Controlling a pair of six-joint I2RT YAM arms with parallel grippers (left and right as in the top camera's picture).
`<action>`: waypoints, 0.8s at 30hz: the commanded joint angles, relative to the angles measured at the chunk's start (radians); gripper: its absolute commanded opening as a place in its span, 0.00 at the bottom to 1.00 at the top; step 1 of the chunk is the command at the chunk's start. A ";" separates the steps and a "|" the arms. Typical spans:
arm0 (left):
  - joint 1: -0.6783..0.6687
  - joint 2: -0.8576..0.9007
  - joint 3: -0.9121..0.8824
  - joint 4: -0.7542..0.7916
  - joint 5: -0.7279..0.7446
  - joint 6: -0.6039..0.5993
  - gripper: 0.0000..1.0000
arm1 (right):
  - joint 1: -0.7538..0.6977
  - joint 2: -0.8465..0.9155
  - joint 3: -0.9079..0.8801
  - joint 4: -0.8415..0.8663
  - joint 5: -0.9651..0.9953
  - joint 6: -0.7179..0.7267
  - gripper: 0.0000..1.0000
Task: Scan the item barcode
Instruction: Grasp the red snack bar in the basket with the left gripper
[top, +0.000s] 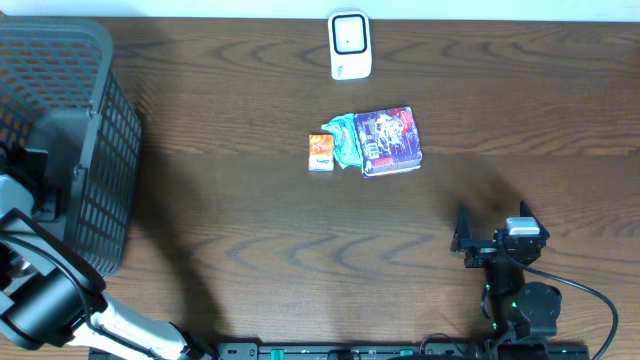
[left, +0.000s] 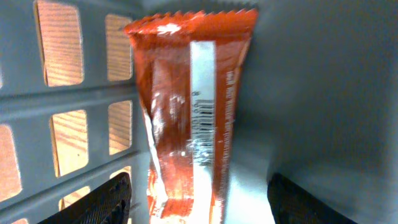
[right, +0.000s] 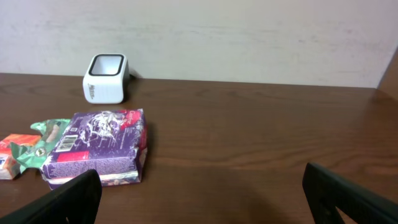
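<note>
The left pincer (left: 199, 190) is released inside the grey plastic lattice basket (left: 81, 99), an orange foil packet (left: 186, 124) between its jaws; the right pincer (right: 202, 180) is released above the dark wooden counter (right: 249, 137)

Orange packet (left: 186, 118): blurry, and its bottom runs off the near edge of the left wrist view.
Barcode (left: 204, 124): smeared, so the bars cannot be told apart.
Basket (top: 100, 150): left side cut off from above.
Green packet (right: 37, 146): partly hidden behind the purple box (right: 99, 146).
Small orange box (right: 7, 158): cut by the left edge, right wrist view.
Scanner (right: 106, 78): writing too small to read.
</note>
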 joint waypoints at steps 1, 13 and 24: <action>0.038 0.101 -0.056 -0.028 -0.020 0.009 0.71 | -0.008 -0.005 -0.004 -0.001 -0.002 -0.008 0.99; 0.092 0.138 -0.056 -0.051 0.130 0.009 0.44 | -0.008 -0.005 -0.004 -0.001 -0.002 -0.008 0.99; 0.090 0.185 -0.056 -0.080 0.130 -0.003 0.07 | -0.008 -0.005 -0.004 -0.001 -0.002 -0.008 0.99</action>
